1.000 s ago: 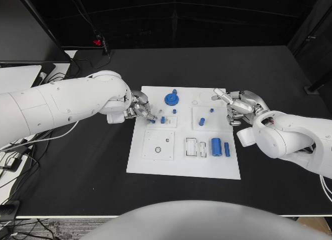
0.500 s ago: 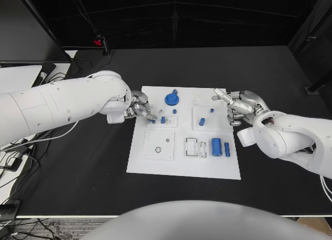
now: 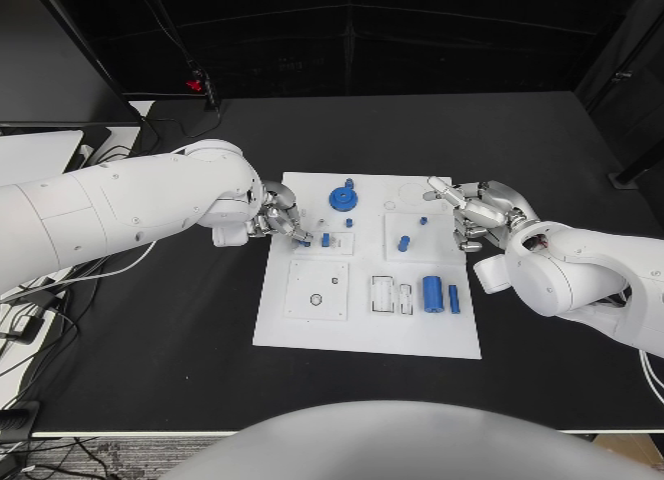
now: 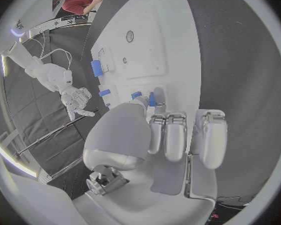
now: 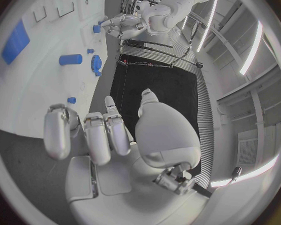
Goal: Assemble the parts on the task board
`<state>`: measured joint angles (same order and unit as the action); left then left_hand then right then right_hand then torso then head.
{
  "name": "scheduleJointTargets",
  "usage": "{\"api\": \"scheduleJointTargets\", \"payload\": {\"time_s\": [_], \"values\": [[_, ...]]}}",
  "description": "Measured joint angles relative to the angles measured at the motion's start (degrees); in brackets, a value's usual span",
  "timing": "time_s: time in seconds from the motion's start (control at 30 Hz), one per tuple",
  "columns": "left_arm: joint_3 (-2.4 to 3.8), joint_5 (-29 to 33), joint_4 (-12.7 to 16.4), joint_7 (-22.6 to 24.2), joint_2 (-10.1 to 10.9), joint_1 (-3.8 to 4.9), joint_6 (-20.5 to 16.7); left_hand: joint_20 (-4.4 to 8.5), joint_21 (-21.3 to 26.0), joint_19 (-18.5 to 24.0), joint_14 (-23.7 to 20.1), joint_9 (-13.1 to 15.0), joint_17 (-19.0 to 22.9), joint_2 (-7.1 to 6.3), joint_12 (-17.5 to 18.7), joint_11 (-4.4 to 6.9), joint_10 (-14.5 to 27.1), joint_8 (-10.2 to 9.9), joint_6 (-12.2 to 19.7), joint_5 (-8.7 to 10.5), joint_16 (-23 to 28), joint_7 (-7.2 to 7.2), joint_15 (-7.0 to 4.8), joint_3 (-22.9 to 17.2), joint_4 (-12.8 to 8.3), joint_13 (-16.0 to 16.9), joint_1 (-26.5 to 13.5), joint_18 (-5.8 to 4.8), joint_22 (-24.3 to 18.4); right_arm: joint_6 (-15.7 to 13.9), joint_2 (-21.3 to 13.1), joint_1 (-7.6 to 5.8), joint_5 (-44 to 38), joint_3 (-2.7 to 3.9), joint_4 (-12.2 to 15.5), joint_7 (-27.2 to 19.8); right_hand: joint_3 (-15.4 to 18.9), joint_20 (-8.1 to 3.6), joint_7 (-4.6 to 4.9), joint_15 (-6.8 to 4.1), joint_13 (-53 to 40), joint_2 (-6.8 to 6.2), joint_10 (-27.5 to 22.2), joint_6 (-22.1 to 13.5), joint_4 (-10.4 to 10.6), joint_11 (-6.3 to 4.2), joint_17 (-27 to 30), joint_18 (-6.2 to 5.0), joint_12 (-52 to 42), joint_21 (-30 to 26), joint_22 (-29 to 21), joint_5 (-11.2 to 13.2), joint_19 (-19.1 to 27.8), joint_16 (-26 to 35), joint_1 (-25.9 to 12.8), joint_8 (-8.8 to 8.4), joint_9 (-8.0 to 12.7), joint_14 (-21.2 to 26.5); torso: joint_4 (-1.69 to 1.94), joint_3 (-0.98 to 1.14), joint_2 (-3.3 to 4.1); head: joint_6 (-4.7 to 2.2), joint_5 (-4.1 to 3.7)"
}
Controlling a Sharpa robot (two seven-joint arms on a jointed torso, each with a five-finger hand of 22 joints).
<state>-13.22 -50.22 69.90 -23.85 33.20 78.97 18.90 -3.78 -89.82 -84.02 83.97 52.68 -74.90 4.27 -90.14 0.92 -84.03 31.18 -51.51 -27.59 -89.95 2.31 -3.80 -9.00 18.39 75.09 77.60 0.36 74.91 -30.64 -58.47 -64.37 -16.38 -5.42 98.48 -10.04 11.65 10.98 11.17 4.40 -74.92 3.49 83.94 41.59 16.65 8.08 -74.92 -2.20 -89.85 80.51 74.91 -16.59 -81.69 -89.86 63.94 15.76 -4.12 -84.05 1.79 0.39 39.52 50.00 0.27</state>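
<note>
Nothing has visibly moved over the last second; both hands sit where they were. Landmark: task board [image 3: 368, 320]. Left hand [image 3: 279, 222] is at the board's upper left edge, fingers curled down around a small blue part [image 3: 305, 241], apparently pinching it, probably to seat it in the recess there. Right hand [image 3: 479, 216] hovers at the board's upper right edge, fingers loosely spread, grasping nothing, likely waiting. Blue gear [image 3: 342, 197] stands near the board's top; a large blue cylinder [image 3: 433, 292] lies lower right.
</note>
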Motion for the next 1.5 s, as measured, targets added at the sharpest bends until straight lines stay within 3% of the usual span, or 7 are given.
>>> {"api": "scheduleJointTargets", "payload": {"time_s": [0.67, 0.9, 1.5], "values": [[0.05, 0.1, -0.3, -0.5, -0.3, 0.10, 0.8, 0.00, 0.0, 0.0, 0.0, -0.1, 0.0, 0.84, -0.1, -0.09, 0.1, -0.2, -0.3, -0.23, 0.0, 0.31, 0.03, 0.0, 0.0, -0.2, -1.7, 0.00, 0.0, 0.0, 0.0, 0.00, 0.0, 0.00, 0.0, 0.1, 0.0, -0.15, 0.00, 0.00, 0.0, 0.23, 0.0, 0.0, 0.0, 0.00, 0.0, 0.01, 0.0, 0.0, 0.0, 0.0, 0.2, 0.0, 0.2, 0.36, 0.0, 0.0, 0.01, 0.01, 0.03, 0.00, 0.08], [0.08, 0.1, -0.4, -1.0, -0.5, 0.15, 1.2, 0.00, 0.0, 0.0, 0.0, -0.3, 0.0, 1.11, 0.2, -0.09, 0.1, -0.6, -0.3, -0.09, 0.0, 0.31, 0.02, -0.6, -1.7, -0.2, -6.5, 0.00, 0.0, -0.1, 0.0, 0.00, 0.0, 0.00, 0.0, 0.1, 0.0, -0.15, 0.00, 0.00, 0.0, 0.23, 0.0, 0.0, 0.0, 0.00, 0.0, 0.00, 0.0, 0.0, 0.0, 0.0, 0.2, 0.0, 0.2, 0.36, 0.0, 0.0, 0.01, 0.00, 0.03, 0.00, 0.03], [0.05, 0.1, -0.5, -1.5, -0.6, 0.12, 2.4, 0.00, 0.0, 0.0, 0.0, -0.5, 0.0, -1.20, 0.2, -0.09, 0.1, -1.0, -0.8, 0.23, 0.0, -0.14, 0.02, 5.0, -1.5, -0.2, -15.3, 0.00, 0.0, -0.1, 0.0, 0.00, 0.0, 0.00, 0.0, 0.1, 0.0, -0.15, -0.19, 0.00, 0.0, 0.23, 0.0, -0.2, 0.0, 0.00, 0.0, 0.01, 0.0, 0.0, 0.0, 0.0, 0.1, 0.0, 0.2, 0.36, 0.0, 0.0, 0.01, 0.00, 0.01, 0.00, -0.01]]}}
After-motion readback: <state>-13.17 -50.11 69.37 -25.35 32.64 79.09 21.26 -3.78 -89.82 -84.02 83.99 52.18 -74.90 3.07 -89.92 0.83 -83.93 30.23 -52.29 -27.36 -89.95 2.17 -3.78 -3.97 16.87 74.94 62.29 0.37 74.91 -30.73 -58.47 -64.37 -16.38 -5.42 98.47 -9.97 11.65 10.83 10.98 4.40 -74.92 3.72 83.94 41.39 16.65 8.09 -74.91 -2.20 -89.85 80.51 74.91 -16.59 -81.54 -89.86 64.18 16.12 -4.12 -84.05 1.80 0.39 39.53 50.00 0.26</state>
